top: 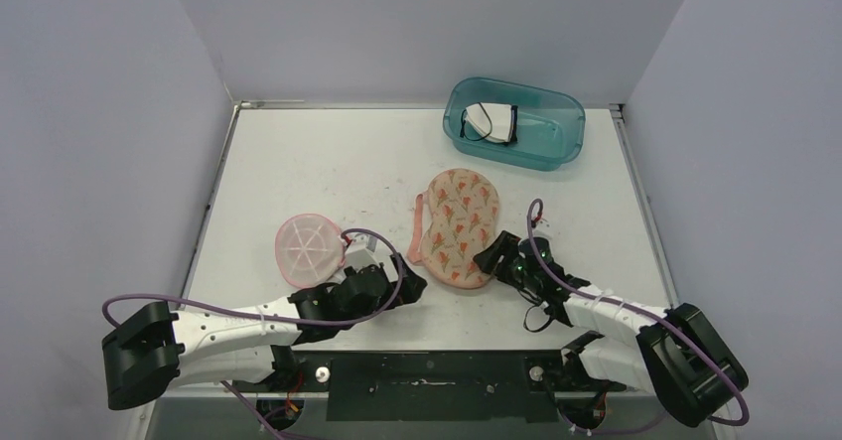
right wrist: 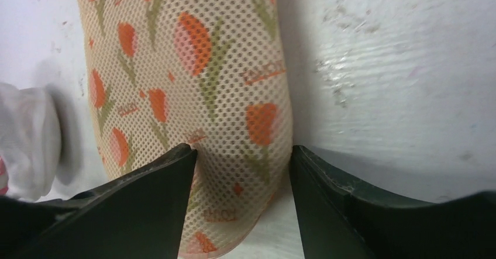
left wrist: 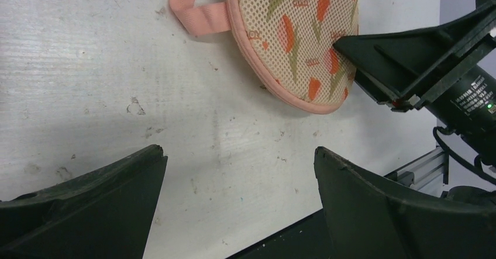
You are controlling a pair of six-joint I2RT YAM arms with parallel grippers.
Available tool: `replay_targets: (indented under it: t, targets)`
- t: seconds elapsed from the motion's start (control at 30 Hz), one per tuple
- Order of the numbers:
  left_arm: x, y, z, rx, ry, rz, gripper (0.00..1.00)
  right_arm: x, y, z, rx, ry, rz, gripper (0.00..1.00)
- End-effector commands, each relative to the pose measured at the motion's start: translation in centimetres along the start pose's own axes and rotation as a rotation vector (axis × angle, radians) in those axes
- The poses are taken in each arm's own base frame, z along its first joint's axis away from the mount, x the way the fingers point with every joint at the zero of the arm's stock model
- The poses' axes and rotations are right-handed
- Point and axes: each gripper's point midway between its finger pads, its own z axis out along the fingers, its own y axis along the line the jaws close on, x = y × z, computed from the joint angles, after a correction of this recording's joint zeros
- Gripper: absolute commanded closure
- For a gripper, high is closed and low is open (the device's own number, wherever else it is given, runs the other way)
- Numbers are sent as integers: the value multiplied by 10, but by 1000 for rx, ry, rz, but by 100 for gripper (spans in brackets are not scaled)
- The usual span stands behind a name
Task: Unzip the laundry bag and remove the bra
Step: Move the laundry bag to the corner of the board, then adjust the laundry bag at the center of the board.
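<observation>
Floral mesh laundry bag [top: 459, 226] looks still shut: unzip + bra removal both left. L pincer [left wrist: 238, 152] wide apart, empty. R pincer [right wrist: 243, 149] apart, astride bag end.

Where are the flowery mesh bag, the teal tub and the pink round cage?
Flowery mesh bag [top: 459, 223]: overhead view, middle of its patterned face.
Teal tub [top: 552, 128]: overhead view, bare floor inside.
Pink round cage [top: 308, 249]: overhead view, its centre hub.
</observation>
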Motion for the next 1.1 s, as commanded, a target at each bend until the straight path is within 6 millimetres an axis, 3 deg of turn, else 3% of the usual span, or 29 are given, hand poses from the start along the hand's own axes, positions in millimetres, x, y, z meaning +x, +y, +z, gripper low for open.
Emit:
replay_targets:
  t: [0.0,0.2,0.33,0.43,0.63,0.8,1.0,1.07]
  targets:
    - [-10,-15,4,21,-39,-23,2,10,38,-5,-145,-40,84,43]
    - [-8,-14,6,-2,-26,-12,2,23,64,-6,-202,-52,93,43]
    - [-11,-10,3,-12,-43,-25,2,36,78,-3,-210,-9,43,20]
    - [-11,-2,-1,-41,-35,-24,2,21,73,-10,-164,-71,10,12]
    - [-10,-29,-1,49,-10,-74,2,-49,50,-35,-51,-225,-85,7]
    - [-5,-45,17,61,-1,-199,1,-91,49,-59,-54,-318,-82,6]
    - [1,-46,38,-24,-22,-362,0,-96,49,-69,-74,-328,-42,7]
    - [3,-39,43,-53,-37,-409,10,-95,49,-69,-78,-321,-32,7]
